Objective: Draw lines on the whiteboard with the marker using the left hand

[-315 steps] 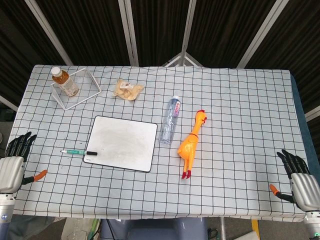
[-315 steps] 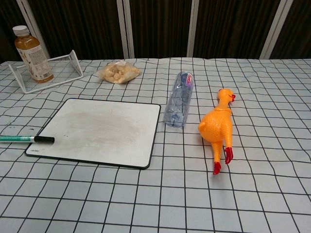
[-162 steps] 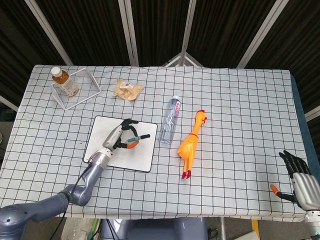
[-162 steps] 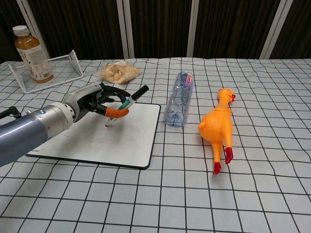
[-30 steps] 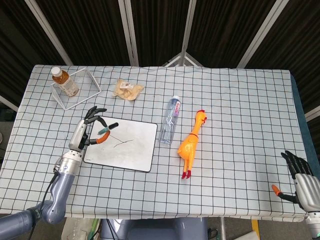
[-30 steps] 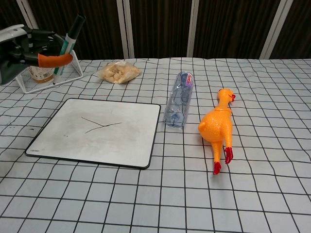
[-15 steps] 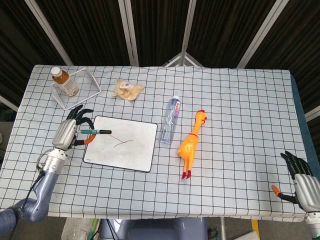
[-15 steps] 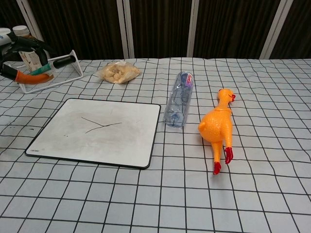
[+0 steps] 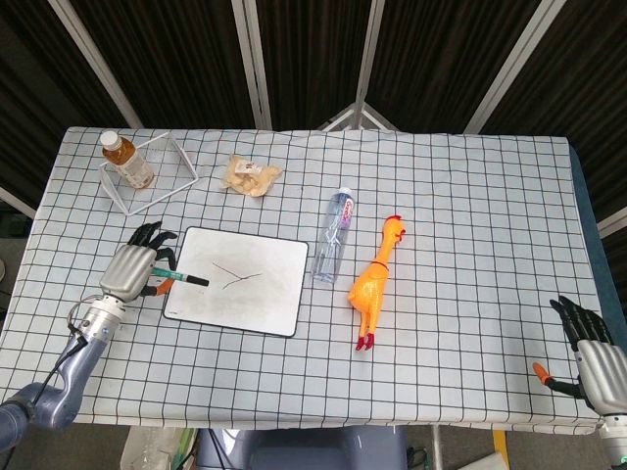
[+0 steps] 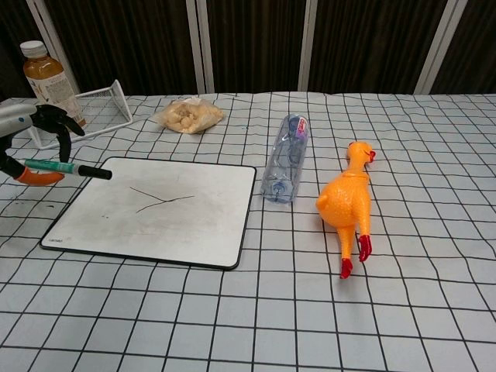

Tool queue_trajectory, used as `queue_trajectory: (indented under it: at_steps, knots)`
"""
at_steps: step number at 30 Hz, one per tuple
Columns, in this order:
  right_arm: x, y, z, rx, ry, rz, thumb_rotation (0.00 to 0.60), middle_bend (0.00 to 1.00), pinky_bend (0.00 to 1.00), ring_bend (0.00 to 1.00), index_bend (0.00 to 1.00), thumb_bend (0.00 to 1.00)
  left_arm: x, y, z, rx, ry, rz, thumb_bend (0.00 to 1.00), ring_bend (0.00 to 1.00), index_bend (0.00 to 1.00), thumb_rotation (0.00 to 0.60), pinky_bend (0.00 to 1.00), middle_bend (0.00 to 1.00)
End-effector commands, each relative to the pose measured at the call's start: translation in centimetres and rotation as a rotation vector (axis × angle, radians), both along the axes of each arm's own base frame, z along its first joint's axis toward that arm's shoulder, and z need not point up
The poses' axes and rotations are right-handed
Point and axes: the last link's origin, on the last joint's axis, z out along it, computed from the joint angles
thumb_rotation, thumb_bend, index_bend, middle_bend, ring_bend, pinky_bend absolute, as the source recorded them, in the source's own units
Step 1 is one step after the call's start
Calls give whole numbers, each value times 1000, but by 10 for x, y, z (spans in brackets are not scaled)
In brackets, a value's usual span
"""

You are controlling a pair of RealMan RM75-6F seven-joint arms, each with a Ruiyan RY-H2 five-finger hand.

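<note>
The left robot hand (image 9: 131,271) pinched the marker (image 9: 178,279) just beyond the whiteboard's (image 9: 257,294) left edge. The marker lay level, its long axis left to right, dark tip over the board's left margin. The right robot hand (image 9: 588,357), fingers spread and empty, sat well apart at the counter's (image 9: 470,245) near right corner.

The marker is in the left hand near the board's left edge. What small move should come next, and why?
Probably lower the marker to the table left of the whiteboard and let go. The left hand holds it level beside the board, tip off the surface, and lines are already drawn.
</note>
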Motion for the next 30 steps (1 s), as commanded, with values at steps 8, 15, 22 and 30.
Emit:
queue_trajectory:
  at_steps: [8, 15, 22, 30]
  knots:
    - [1, -1, 0, 0, -4, 2, 600, 0, 0, 0, 0, 265, -19, -1, -15, -10, 67, 84, 346, 0, 589, 600, 0, 37]
    - [1, -1, 0, 1, -2, 2, 600, 0, 0, 0, 0, 265, -24, -5, -6, -8, 63, 132, 257, 0, 457, 600, 0, 0]
    - [0, 0, 0, 1, 5, 1, 600, 0, 0, 0, 0, 265, -24, -16, 16, 26, 12, 156, 226, 0, 400, 600, 0, 0]
    - [0, 1, -1, 8, 12, 6, 600, 0, 0, 0, 0, 265, -14, -54, 57, 123, -106, 140, 182, 0, 238, 600, 0, 0]
